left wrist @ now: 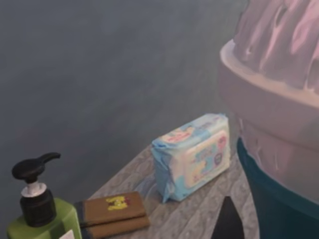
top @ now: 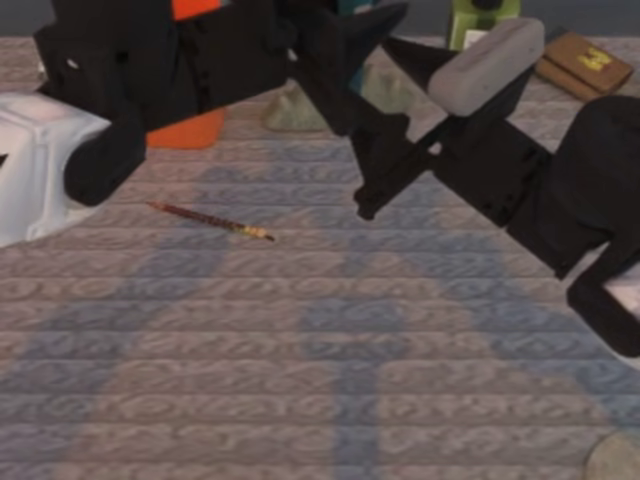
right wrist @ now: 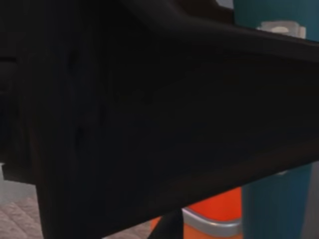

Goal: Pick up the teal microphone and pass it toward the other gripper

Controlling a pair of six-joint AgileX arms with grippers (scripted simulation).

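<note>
The teal microphone [top: 356,74] hangs above the back middle of the table, mostly covered by my arms in the top view. My left gripper [top: 365,40] reaches in from the left and is shut on it. In the left wrist view the round white head [left wrist: 279,59] and teal handle [left wrist: 279,199] loom right beside a black fingertip [left wrist: 227,219]. The other gripper, my right gripper [top: 400,52], comes in from the right and sits close beside the microphone. The right wrist view shows the teal handle [right wrist: 271,199] and white switch patch [right wrist: 281,27] behind the left gripper's black body.
A thin brown-red pencil [top: 210,220] lies left of centre. An orange object [top: 185,130] and grey lumps [top: 290,110] stand at the back. A green pump bottle [left wrist: 42,214], a brown wallet [left wrist: 112,211] and a wipes pack [left wrist: 192,157] sit at the back right.
</note>
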